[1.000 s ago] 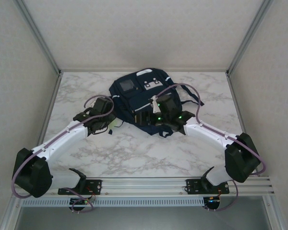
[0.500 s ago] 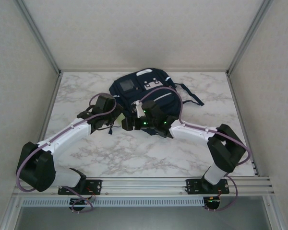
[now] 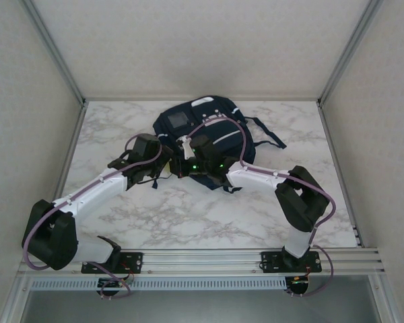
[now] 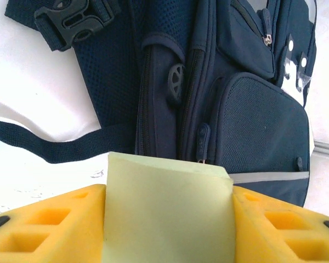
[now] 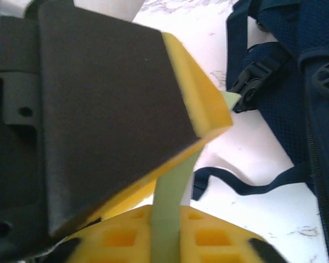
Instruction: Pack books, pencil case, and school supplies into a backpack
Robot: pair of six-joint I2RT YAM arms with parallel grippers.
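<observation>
Pale green pad (image 4: 167, 224) was held off the table, just beside the backpack (image 4: 252, 120), near its buckle strap. Left gripper (image 4: 168, 190) clamped the pad across its width. Right gripper (image 5: 165, 229) had closed on its thin edge.

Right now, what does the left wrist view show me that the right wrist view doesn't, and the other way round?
Left wrist adds: the pale green pad face-on, spanning the gap between the left fingers, and behind it the backpack's zippered front pockets and grey stripe.
Right wrist adds: the pad edge-on, pinched between the right fingers, with the dark back of one left finger close in front.
Both share: the pad, the backpack's black buckle and a dark strap lying on the white table.
</observation>
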